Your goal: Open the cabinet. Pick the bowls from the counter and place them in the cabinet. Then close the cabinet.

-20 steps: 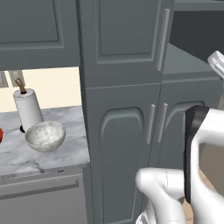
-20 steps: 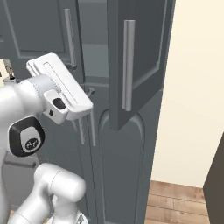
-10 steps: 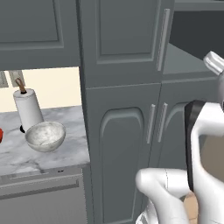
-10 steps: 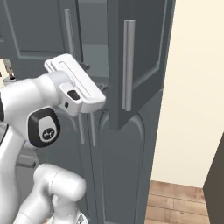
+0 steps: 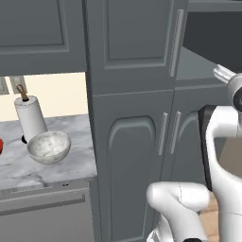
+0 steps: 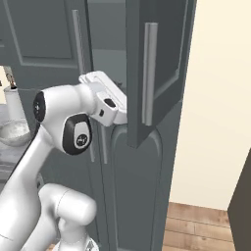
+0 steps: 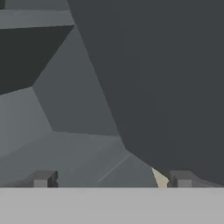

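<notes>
The gripper (image 7: 112, 180), jaws wide and empty, faced the cabinet (image 6: 162, 73) shelf beside its swung-out right door, probably widening access; the marbled bowl (image 5: 48, 147) waited at nine o'clock on the counter (image 5: 71, 168).

Dark grey cabinet (image 5: 132, 42) with paler grey bar handles fills the upper centre of the left base view. At left, a white counter (image 5: 52, 163) with grey veining carries a white-grey marbled, speckled bowl (image 5: 48, 146) and a white towel roll (image 5: 30, 118). A sliver of red bowl (image 5: 1, 145) sits at the far left edge. The wall (image 5: 56, 92) behind is cream. The arm (image 6: 59, 127) is white with dark joints. Lower right of the right base view shows brown wood floor (image 6: 201, 230).
</notes>
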Tool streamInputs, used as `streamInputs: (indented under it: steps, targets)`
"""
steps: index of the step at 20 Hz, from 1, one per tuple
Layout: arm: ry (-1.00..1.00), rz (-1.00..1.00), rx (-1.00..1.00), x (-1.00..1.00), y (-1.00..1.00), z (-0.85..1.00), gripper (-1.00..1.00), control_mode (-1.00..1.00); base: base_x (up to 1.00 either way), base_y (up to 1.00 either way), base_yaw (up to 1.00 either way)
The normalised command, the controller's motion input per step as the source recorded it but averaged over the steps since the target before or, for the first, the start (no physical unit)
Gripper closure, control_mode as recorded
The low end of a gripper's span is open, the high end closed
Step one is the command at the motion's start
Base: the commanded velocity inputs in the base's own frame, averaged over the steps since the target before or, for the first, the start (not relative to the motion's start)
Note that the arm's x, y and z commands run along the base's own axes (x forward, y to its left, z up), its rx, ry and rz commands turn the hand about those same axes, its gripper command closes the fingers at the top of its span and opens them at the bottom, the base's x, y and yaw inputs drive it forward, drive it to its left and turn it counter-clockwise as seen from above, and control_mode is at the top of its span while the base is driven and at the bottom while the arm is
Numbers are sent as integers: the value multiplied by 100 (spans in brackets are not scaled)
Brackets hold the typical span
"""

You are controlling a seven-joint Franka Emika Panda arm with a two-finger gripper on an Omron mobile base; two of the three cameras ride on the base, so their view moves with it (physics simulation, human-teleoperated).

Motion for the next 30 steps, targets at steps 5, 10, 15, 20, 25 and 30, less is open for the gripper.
streamInputs:
  steps: [5, 10, 15, 20, 25, 30]
  targets:
    - [0, 0, 0, 13, -81, -14, -100, -100, 0, 0, 0]
    - [-14, 0, 0, 0, -93, 0, -100, -100, 0, 0, 0]
    - [-10, 0, 0, 3, -79, 0, -100, -100, 0, 0, 0]
    - [0, -2, 0, 11, -34, 0, -100, -100, 0, 0, 0]
    - [-10, -4, -7, -25, 1, 7, -100, -100, 0, 0, 0]
    - [-20, -1, -13, -35, 3, 36, -100, -100, 0, 0, 0]
